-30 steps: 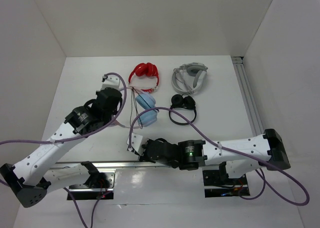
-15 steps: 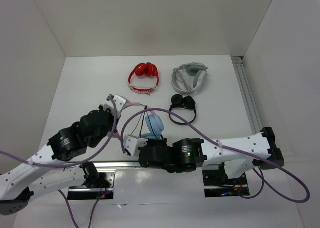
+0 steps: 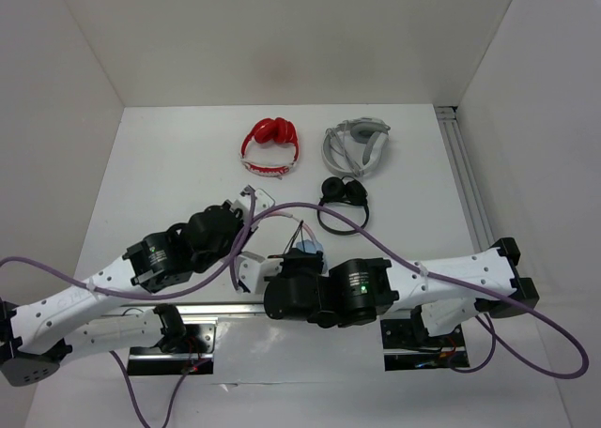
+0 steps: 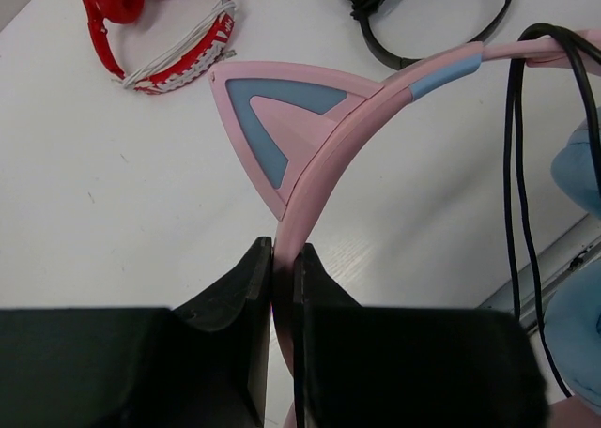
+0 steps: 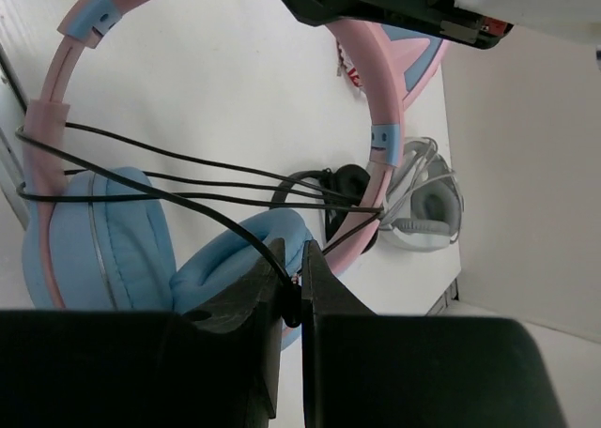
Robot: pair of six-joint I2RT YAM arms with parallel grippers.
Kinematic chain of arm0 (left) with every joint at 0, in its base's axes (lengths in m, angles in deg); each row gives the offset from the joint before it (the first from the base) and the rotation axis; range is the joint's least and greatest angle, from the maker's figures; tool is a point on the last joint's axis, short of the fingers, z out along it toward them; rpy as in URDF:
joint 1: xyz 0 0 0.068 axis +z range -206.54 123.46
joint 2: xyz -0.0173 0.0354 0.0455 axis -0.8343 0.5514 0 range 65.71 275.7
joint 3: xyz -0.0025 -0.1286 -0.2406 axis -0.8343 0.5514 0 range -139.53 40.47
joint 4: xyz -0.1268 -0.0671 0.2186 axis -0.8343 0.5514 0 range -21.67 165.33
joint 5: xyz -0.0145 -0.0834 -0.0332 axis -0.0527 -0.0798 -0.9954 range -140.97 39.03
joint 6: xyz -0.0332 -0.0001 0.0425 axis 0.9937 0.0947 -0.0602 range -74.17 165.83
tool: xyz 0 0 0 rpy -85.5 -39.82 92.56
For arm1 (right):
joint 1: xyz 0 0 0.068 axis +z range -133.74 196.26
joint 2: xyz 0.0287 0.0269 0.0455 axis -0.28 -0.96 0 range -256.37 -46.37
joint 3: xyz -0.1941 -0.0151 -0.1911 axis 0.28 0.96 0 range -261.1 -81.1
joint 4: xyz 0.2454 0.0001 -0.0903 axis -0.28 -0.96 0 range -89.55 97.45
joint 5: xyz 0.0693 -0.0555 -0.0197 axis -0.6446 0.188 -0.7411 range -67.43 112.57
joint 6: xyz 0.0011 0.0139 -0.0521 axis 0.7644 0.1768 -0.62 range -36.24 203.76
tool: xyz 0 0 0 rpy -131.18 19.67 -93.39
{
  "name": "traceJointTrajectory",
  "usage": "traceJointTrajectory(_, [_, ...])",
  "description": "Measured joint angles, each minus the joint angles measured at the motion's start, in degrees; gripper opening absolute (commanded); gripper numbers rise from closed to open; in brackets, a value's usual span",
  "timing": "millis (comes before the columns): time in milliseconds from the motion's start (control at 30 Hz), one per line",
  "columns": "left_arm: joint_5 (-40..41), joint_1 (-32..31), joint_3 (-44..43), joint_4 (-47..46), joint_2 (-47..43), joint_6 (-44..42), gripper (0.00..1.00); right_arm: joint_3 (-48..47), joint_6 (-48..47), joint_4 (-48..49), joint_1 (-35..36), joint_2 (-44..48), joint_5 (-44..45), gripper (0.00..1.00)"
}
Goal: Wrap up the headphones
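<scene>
Both hands hold the cat-ear headphones [image 5: 113, 236] on the near side of the red headphones [image 3: 272, 145], toward the arm bases.
The left hand [image 4: 273, 259] is clamped on the pink headband [image 4: 329, 156] just below one cat ear. The right hand [image 5: 293, 264] is pinched shut on the thin dark cable [image 4: 513, 165] (several strands cross the headband's arch), beside a blue earcup.

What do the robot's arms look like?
The left arm and right arm are white with chunky black joints. A purple cable loops along each. The right arm has a tiny green light. The left gripper and right gripper are black.
</scene>
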State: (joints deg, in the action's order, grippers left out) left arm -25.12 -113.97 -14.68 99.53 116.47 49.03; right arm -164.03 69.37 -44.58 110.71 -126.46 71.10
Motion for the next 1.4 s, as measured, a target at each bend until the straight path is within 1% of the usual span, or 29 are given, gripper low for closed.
traceJointTrajectory(167, [0.04, 0.00, -0.02, -1.16, 1.09, 0.11, 0.00, 0.04, -0.87, -0.79, 0.00, 0.00, 2.10, 0.00])
traceJointTrajectory(300, [0.00, 0.00, -0.02, -1.68, 0.55, 0.07, 0.00, 1.79, -1.97, -0.72, 0.00, 0.11, 6.47, 0.00])
traceJointTrajectory(500, [-0.22, 0.00, -0.04, -1.75, -0.96, -0.09, 0.00, 5.55, -4.33, 0.98, 0.02, 1.81, 12.26, 0.03])
traceJointTrajectory(633, [-0.20, 0.00, -1.20, -1.40, 1.38, -0.17, 0.00, 7.76, -6.12, 2.27, -0.48, 2.82, 16.04, 0.04])
traceJointTrajectory(800, [-1.49, 0.02, -1.92, -1.16, 5.38, -0.02, 0.00, 10.73, -8.28, 4.42, -2.12, 3.82, 17.20, 0.04])
traceJointTrajectory(867, [-2.05, 0.04, -2.54, -0.90, 6.93, 0.09, 0.00, 11.47, -8.85, 5.09, -2.82, 4.17, 16.87, 0.06])
traceJointTrajectory(933, [-2.71, -0.02, -2.86, -0.85, 7.89, 0.22, 0.00, 12.61, -9.73, 6.56, -3.89, 4.79, 16.61, 0.13])
traceJointTrajectory(1033, [-3.82, -0.17, -3.08, -0.76, 8.13, 0.26, 0.00, 14.14, -10.84, 7.87, -5.09, 6.27, 15.69, 0.20])
traceJointTrajectory(1200, [-5.81, -0.31, -3.89, 0.42, 6.62, 0.22, 0.00, 15.13, -11.74, 9.11, -6.38, 9.05, 15.13, 0.20])
traceJointTrajectory(1267, [-6.12, -0.31, -4.98, 1.53, 6.23, 0.22, 0.00, 15.15, -12.02, 9.49, -6.67, 9.49, 15.41, 0.24])
traceJointTrajectory(1333, [-6.40, -0.39, -6.36, 3.48, 6.21, 0.20, 0.00, 15.17, -12.13, 9.84, -7.02, 9.60, 15.80, 0.29])
traceJointTrajectory(1367, [-6.54, -0.46, -6.93, 4.59, 6.32, 0.26, 0.00, 15.34, -12.26, 10.21, -7.21, 9.60, 16.02, 0.33])
traceJointTrajectory(1400, [-6.60, -0.48, -7.63, 5.18, 6.58, 0.28, 0.00, 15.63, -12.31, 10.54, -7.39, 9.64, 16.20, 0.34])
